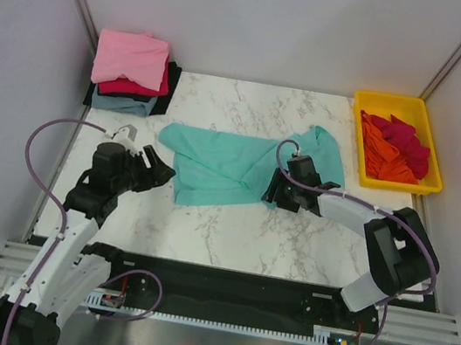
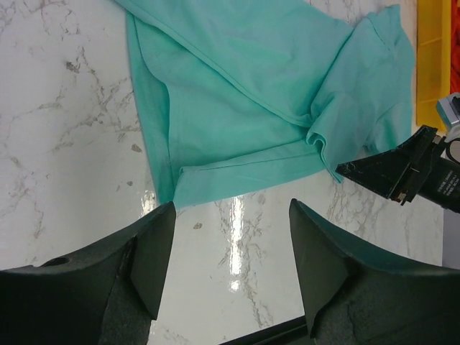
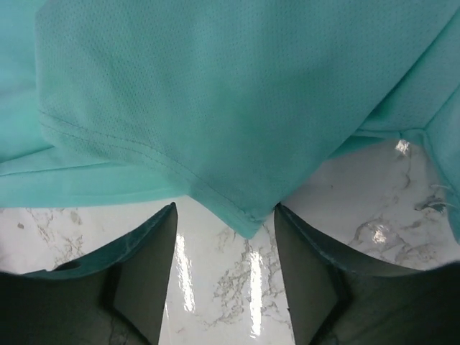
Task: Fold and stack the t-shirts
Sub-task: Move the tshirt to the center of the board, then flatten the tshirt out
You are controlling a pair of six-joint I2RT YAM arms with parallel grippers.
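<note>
One teal t-shirt (image 1: 231,168) lay rumpled at the centre of the overhead frame, on the marble table (image 1: 203,230), half spread, with its right end bunched and a fold running across it. At its lower right edge the right gripper (image 3: 224,215) sat low over the table with its jaws apart, a pointed corner of the hem lying between them but not yet pinched. At the shirt's lower left corner the left gripper (image 2: 230,215) stood wide and held nothing, just short of the cloth edge. A stack of folded shirts (image 1: 132,72), pink on top, lay at the upper left, and the yellow tray (image 1: 362,102) at the upper right held red and orange shirts (image 1: 398,147). The step in hand looked to be taking two hem corners to flatten the shirt before folding. To do it well, the right fingers probably should close on one layer of hem only, low enough to catch it. The left should likely reach the matching corner, so both could draw the cloth taut and evenly.
</note>
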